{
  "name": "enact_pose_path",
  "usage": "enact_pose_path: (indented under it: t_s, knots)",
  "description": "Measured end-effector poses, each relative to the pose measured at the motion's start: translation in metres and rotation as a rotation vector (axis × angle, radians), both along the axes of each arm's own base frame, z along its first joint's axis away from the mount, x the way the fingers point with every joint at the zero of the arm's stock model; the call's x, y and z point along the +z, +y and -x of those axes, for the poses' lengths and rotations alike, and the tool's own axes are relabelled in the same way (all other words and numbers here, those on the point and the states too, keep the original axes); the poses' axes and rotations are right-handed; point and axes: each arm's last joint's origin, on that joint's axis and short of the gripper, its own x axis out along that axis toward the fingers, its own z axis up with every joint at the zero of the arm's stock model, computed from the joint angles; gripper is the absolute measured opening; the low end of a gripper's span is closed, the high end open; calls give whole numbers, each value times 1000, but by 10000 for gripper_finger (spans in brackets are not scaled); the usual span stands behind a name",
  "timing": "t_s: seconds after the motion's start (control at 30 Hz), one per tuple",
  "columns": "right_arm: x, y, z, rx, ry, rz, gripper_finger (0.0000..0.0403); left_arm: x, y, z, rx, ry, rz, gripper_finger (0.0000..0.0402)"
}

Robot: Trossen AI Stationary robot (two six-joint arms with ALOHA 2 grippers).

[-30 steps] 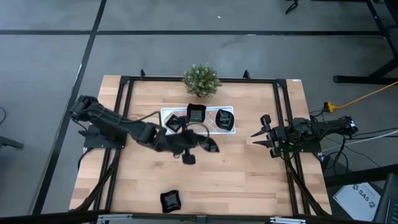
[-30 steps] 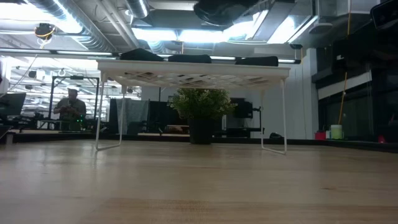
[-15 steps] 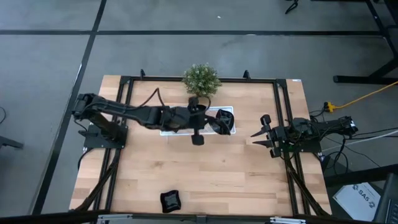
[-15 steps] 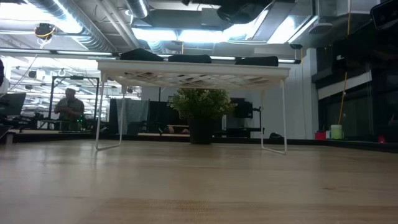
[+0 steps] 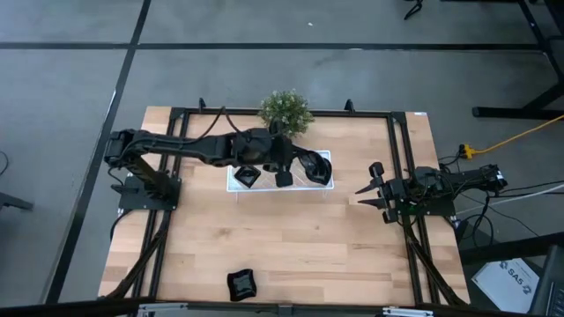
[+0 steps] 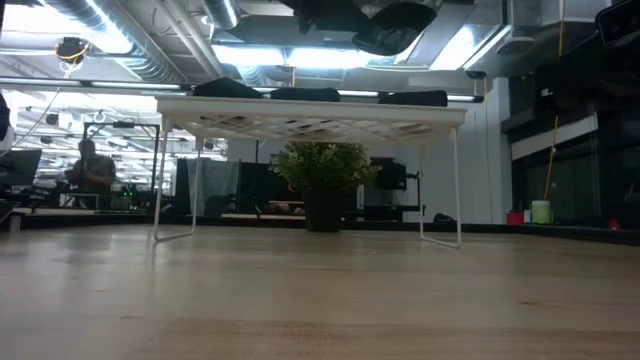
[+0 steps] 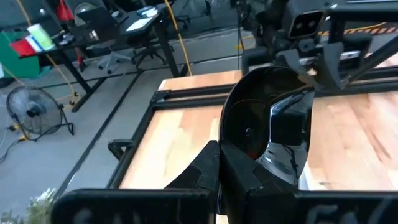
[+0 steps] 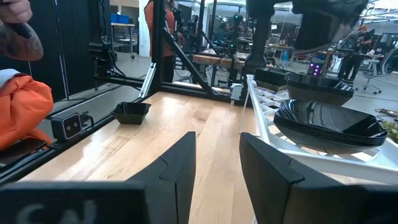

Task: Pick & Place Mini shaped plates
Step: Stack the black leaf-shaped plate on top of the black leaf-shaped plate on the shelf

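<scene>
My left gripper [image 5: 298,162] reaches over the white lattice tray [image 5: 264,186] and is shut on a black glossy mini plate [image 7: 267,115]. In the low view that plate [image 6: 396,24] hangs high above the raised tray [image 6: 310,118]. Other mini plates rest flat on the tray: one at its left end [image 5: 248,176], a stack at its right end [image 8: 326,124], and dark shapes along its top [image 6: 305,93]. Another mini plate [image 5: 241,283] lies on the table near its near edge. My right gripper [image 5: 370,189] waits open at the table's right side. My left gripper holds the mini plate by its rim [image 7: 231,149], pinched between the two fingers [image 7: 208,171]. The plate is lifted clear above the tray's right part and stands tilted on edge, its hollow side facing the wrist camera.
A small green potted plant [image 5: 285,112] stands just beyond the tray's far side. The tray sits on thin white legs [image 6: 457,190]. Black frame rails [image 5: 401,167] run along the table's sides. Bare wood spans the middle and near part. A person [image 6: 88,172] is in the room behind.
My left gripper has carried the plate from above the table's middle toward the far edge and a little to the right, ending over the tray. The arm has stretched out across the table as it went. In the low view the plate has drifted rightward.
</scene>
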Motion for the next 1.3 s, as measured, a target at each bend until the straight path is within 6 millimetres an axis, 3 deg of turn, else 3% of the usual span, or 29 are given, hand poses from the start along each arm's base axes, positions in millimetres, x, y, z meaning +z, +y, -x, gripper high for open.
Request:
enact_pose_path:
  t_s: [0.13, 0.47, 0.67, 0.93, 1.3]
  knots:
    - [0, 0, 0, 0, 0, 0, 124, 2, 5, 0, 18, -1, 12, 2]
    - [0, 0, 0, 0, 0, 0, 124, 10, 10, -33, 48, 152, 28, 2]
    - [0, 0, 0, 0, 0, 0, 124, 16, 11, -41, 61, 222, 101, 2]
    - [0, 0, 0, 0, 0, 0, 124, 0, 29, -46, 24, 270, 271, 3]
    - [0, 0, 0, 0, 0, 0, 124, -14, 38, -52, 6, 310, 298, 5]
